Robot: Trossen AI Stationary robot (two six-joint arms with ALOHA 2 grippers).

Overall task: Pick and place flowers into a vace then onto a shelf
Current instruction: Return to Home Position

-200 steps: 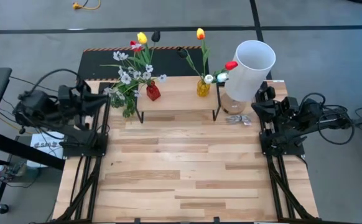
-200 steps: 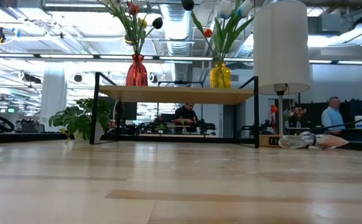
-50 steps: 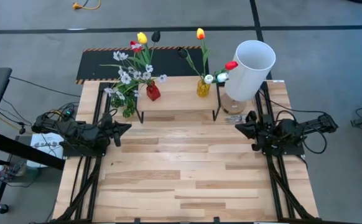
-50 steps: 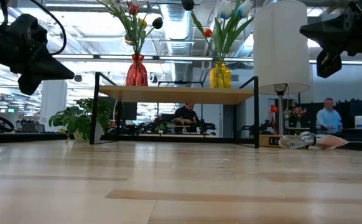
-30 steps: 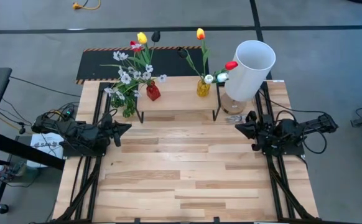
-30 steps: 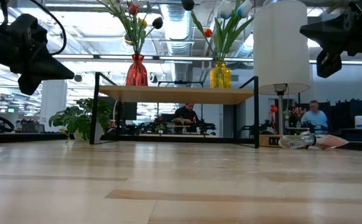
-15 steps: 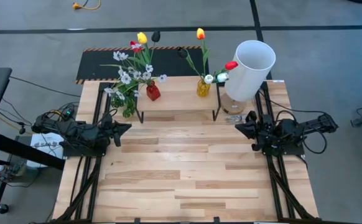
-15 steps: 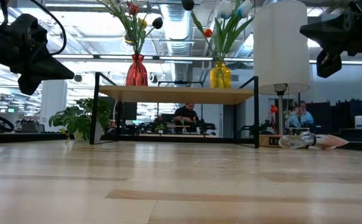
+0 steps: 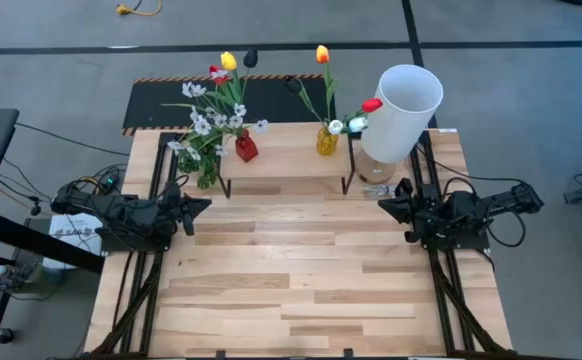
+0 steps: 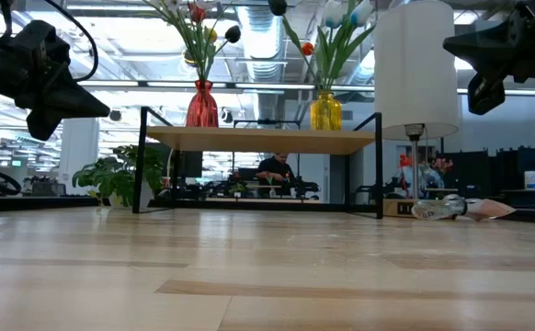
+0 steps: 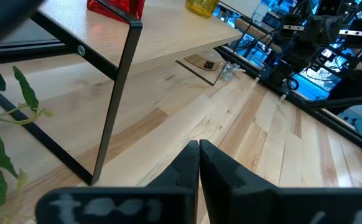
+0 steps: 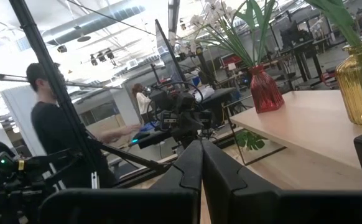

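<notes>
In the high view the left gripper [image 9: 201, 206] is at the middle left of the frame, above the left edge of the table [image 9: 301, 290], with its tips pointing toward the centre. The left wrist view shows its two dark fingers [image 11: 223, 174] pressed together, with only a thin line between them. Nothing is held between them and nothing touches them. The right gripper [image 9: 386, 204] is at the middle right of the frame, above the right edge of the table, and it also points toward the centre. In the right wrist view its fingers [image 12: 185, 171] are closed against each other as well, and they hold nothing. In the low view the two grippers hang in the upper corners of the frame, well above the tabletop.

The flowers [image 9: 214, 100] are in two vases on the shelf [image 9: 286, 160], which stands in the upper middle of the high view, at the far edge of the table. The red vase [image 9: 245, 148] is on the left part of the shelf and carries tulips and small white blossoms. The yellow vase [image 9: 327, 140] is on the right part, with orange, red and white heads among its stems. A white lamp shade [image 9: 408, 98] is just beside the right end of the shelf, and a leafy green sprig [image 9: 207, 172] is at its left end. Both grippers are well apart from the shelf.
</notes>
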